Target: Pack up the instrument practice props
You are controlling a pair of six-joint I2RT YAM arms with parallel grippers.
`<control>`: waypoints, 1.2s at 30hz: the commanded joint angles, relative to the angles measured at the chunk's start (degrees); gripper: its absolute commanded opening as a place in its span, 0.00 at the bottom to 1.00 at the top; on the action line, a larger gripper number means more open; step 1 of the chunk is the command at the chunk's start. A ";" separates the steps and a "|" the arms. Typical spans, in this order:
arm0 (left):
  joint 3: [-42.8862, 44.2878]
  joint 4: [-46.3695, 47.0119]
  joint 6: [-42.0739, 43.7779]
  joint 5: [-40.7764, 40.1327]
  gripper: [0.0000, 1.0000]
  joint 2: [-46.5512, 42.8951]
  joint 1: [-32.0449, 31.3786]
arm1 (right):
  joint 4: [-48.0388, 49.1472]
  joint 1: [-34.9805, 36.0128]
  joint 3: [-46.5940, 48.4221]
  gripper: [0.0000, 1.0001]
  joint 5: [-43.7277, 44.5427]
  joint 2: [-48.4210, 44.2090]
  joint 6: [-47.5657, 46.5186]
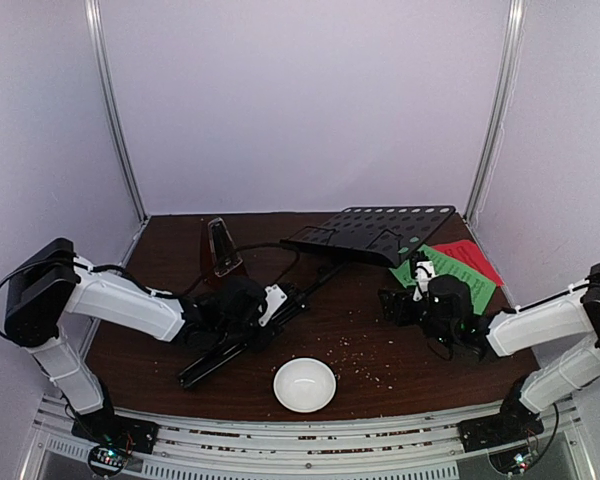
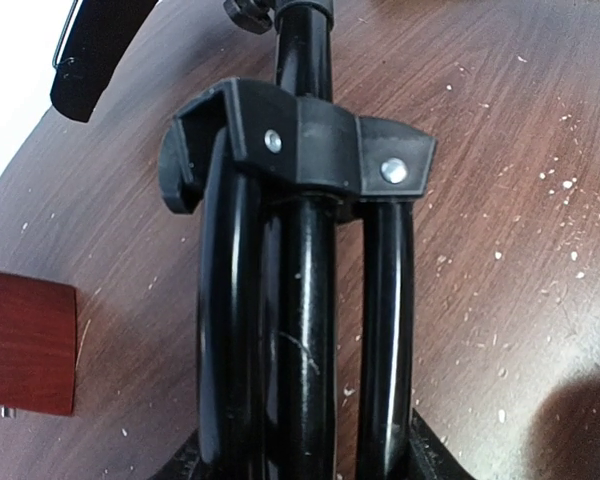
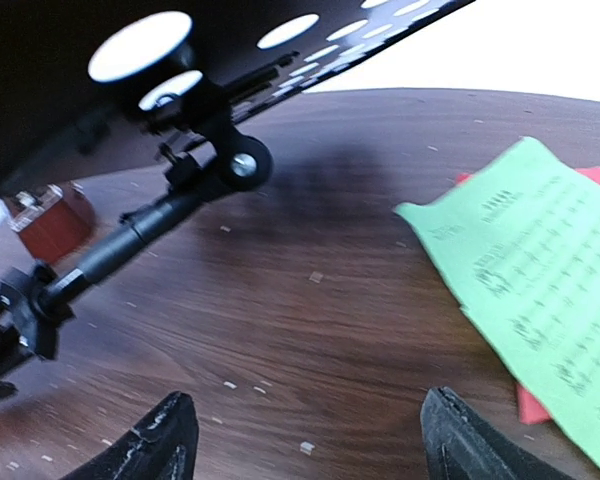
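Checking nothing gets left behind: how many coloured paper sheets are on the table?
2. The green sheet lies right of the music stand; the red sheet lies partly under the green one. Others could hide beneath.

You have 1 stand (image 1: 370, 232) lying on 1 table (image 1: 360, 330). You have 1 metronome (image 2: 28, 345), red-brown. Count 2 paper sheets: 1 green sheet (image 1: 450, 272) and 1 red sheet (image 1: 472, 255). There is 1 bowl (image 1: 304, 385), white. You have 2 arms over the wood: 1 left arm (image 1: 130, 300) and 1 right arm (image 1: 535, 322). The pale specks strewn on the table are too many and too small for you to count.
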 commanded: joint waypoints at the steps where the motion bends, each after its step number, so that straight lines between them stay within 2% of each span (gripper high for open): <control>1: 4.35 1.22 -3.15 -16.87 0.00 3.14 2.70 | 4.14 -0.11 -0.50 0.80 10.13 -6.88 -3.34; 10: 6.56 -2.41 -3.65 -18.54 0.00 6.18 2.70 | 1.92 -0.40 -6.81 0.90 20.97 -18.58 -5.34; 15: 4.25 2.23 -4.05 -12.25 0.00 3.84 2.70 | 3.43 -1.03 -9.97 0.92 22.01 -22.58 -5.53; 23: 6.95 -2.74 -5.16 -15.14 0.00 6.04 2.77 | -4.03 -2.22 -6.52 0.93 21.08 -24.80 -6.25; 32: 7.29 -2.96 -7.27 -11.61 0.48 6.50 2.79 | -8.34 -4.94 -5.65 0.93 20.63 -27.20 -4.08; 36: 7.02 -3.07 -7.39 -11.03 0.57 6.52 2.74 | -8.48 -5.76 -6.38 0.93 20.58 -27.89 -3.09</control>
